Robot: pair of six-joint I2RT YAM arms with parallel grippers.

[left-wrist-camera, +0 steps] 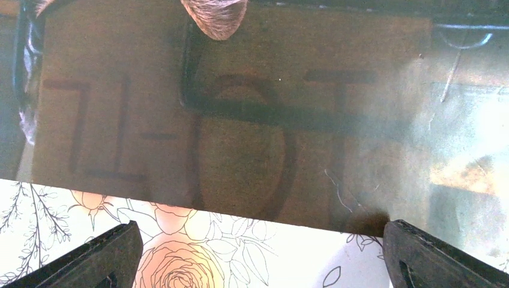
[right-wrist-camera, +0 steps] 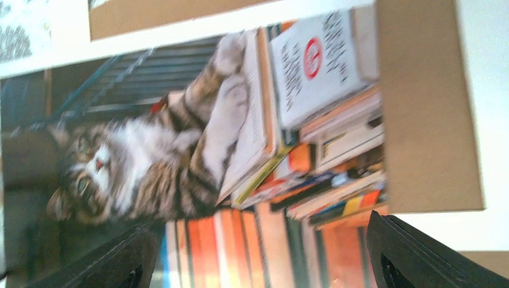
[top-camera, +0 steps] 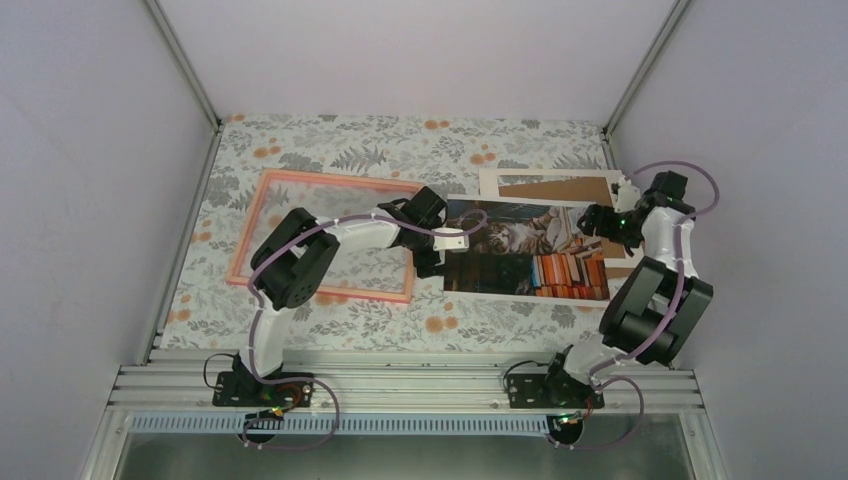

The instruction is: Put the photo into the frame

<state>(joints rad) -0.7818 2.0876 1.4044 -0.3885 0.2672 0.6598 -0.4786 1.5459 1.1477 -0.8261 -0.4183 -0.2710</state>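
At the far left, seeing the frame [top-camera: 330,235] lying flat on the flowered surface [top-camera: 300,140], not yet holding any print. Next to it, hovering with the left jaws spread wide over the left edge of the photo [top-camera: 525,250], gripping nothing. Further right, finding the photo lying just beside the frame and partly overlapping a white-and-brown board [top-camera: 545,185]. At the right end, hovering with the right jaws also apart above the books in the print, empty. Probably risking a crease here — by pinching only one edge and dragging such a flexible sheet. Risking also shoving the frame aside, or catching the sheet on the frame's rim instead of dropping it inside.
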